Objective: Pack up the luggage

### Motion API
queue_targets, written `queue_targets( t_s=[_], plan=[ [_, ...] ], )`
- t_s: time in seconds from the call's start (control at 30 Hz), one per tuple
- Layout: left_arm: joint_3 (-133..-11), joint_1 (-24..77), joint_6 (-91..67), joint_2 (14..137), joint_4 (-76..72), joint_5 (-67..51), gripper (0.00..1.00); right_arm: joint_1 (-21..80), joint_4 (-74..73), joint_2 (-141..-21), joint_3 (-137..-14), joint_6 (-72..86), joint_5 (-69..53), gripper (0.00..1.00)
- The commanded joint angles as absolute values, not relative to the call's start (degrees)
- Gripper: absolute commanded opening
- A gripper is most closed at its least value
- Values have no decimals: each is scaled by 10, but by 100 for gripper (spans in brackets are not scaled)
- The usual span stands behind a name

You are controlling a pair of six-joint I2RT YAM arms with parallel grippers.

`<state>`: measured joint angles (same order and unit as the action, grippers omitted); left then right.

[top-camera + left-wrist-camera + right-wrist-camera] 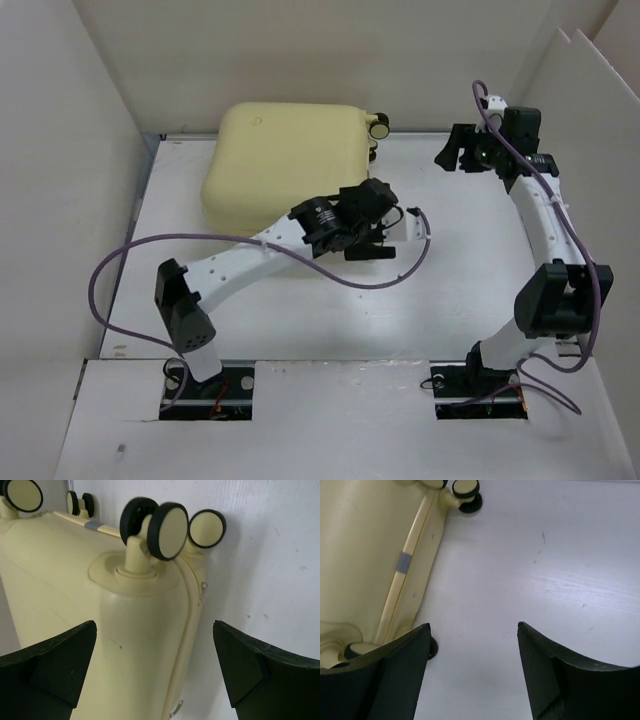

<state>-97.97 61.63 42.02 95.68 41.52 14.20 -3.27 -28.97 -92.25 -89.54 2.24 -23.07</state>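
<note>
The luggage (285, 160) is a pale yellow hard-shell suitcase, lying flat and closed at the back left of the table. Its black wheels (380, 126) face right. My left gripper (383, 225) is open at the suitcase's near right corner. In the left wrist view the corner of the luggage (140, 630) sits between the fingers of my left gripper (154, 625), not gripped, with a wheel (157, 527) just beyond. My right gripper (450, 148) is open and empty over bare table right of the wheels. In its own view my right gripper (473, 625) has the luggage (365, 545) on its left.
White walls enclose the table on the left (60, 180), back and right (600, 110). Purple cables (120, 260) loop from both arms. A zip pull (202, 592) hangs at the suitcase seam. A grey mark (404, 562) sits on the seam strip.
</note>
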Motion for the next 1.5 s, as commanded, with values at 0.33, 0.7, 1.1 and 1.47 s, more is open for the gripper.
queue_targets(
  t_s=[0.33,0.7,1.1,1.47],
  plan=[
    [-1155,545,465,1143,448,1,100,-81,-221,-767,-634,-24,-332,75],
    [-1229,504,440,1216,476,1,0,-69,-126,-694,-515,-9,-362,71],
    [-1195,480,324,1138,361,-78,0,373,348,-457,-167,104,10,31],
    [-1236,480,308,1160,362,-91,0,553,555,-652,-182,-54,129,70]
  ],
)
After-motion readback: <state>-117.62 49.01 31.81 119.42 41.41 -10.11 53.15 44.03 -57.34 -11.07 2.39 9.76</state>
